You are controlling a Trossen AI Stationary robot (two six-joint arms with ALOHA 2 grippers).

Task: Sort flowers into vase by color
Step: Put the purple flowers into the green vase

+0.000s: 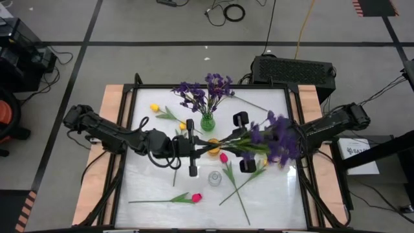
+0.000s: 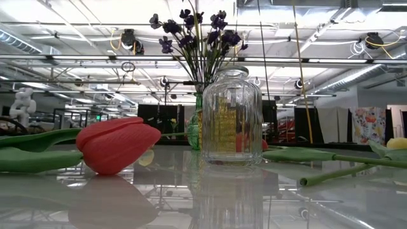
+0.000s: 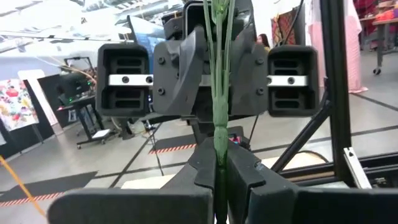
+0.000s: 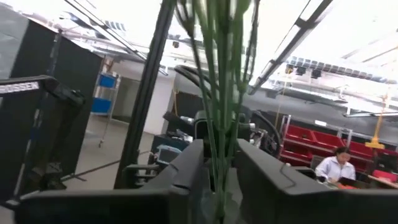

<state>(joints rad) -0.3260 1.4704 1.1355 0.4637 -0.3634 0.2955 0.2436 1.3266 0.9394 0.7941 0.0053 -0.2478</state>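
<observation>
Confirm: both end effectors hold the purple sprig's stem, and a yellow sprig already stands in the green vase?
Not quite. The sprig standing in the green vase is purple, not yellow, as the high view shows. And only the left end effector holds the stem; the right is still closing around it.

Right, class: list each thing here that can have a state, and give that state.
Left tool: shut on held sprig.
Held sprig: raised, stem clamped.
Right tool: at that sprig's stems, still closing.
Green vase: upright, purple flowers inside.
Clear jar: upright, empty.
Red tulip: lying flat.
</observation>
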